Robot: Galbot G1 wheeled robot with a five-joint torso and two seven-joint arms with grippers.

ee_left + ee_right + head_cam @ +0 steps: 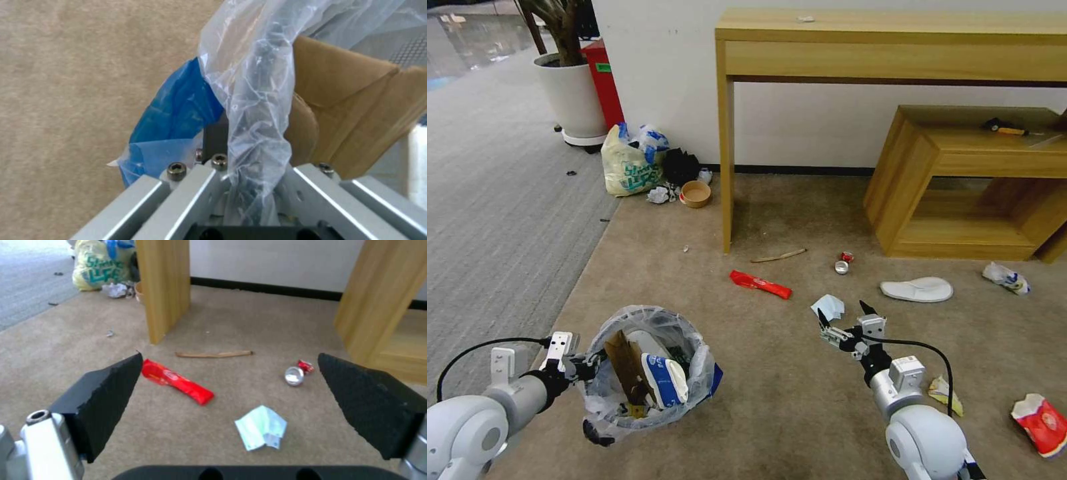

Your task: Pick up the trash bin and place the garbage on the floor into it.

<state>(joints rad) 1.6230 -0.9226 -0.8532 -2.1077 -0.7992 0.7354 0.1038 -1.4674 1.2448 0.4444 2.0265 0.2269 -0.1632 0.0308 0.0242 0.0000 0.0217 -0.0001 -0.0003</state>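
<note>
Left gripper [582, 365] clamps trash bin [650, 363] rim; fingers buried under liner. Right gripper [846, 319] spread wide above folded tissue [261, 427]. Head view adds slipper [917, 289], wrist misses it.

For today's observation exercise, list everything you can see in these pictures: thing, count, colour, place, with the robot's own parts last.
trash bin: one, black with clear liner, held above the carpet, holding brown cardboard and a blue-white cup.
red wrapper: one, on the tan carpet.
crushed can: one, red and silver, near the low shelf.
tissue: one, pale blue-white, just ahead of the right gripper.
slipper: one, white, before the low shelf.
red paper cup: one, flattened, far right.
wooden stick: one, brown, by the desk leg.
printed bag: one, yellowish, by the wall.
desk: one, light wood.
low shelf: one, light wood.
left gripper: shut on the bin's rim.
right gripper: open, above the carpet.
</note>
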